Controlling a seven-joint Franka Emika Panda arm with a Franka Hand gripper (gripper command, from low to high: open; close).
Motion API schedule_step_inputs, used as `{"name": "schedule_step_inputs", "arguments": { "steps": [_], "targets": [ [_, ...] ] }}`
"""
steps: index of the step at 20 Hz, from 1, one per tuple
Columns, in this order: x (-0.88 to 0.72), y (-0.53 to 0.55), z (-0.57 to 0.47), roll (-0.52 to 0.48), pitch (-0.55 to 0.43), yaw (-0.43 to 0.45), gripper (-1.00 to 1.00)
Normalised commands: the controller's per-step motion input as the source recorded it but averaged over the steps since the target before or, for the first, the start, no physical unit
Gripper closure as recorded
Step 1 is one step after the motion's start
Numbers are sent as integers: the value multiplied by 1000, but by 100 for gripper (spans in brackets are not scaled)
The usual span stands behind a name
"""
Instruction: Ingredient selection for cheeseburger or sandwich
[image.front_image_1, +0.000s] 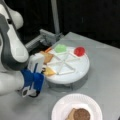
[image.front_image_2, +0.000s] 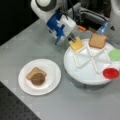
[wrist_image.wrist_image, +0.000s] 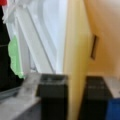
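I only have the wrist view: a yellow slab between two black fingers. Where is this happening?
Observer: The gripper holds the cheese at the edge of a white divided tray.
Operator: Anything assembled yet?
Observer: Yes. A plate beside the tray carries a toast with the patty on it.
Operator: What else is in the tray?
Observer: A spare toast, the lettuce and the tomato, each in its own compartment.
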Motion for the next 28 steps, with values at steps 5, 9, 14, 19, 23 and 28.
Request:
{"name": "schedule_step_inputs", "arguments": {
  "steps": [5,9,14,19,23,28],
  "targets": [
    [-184,259,154,-118,-90,-198,100],
    [-210,234,245,-175,-61,-204,100],
    [-256,171,324,-208,-10,-170,100],
    [-292,114,152,-190,-2,-131,100],
    [-272,70,40,-180,15,-112,100],
    [-181,59,186,-261,68,-141,100]
  ]
}}
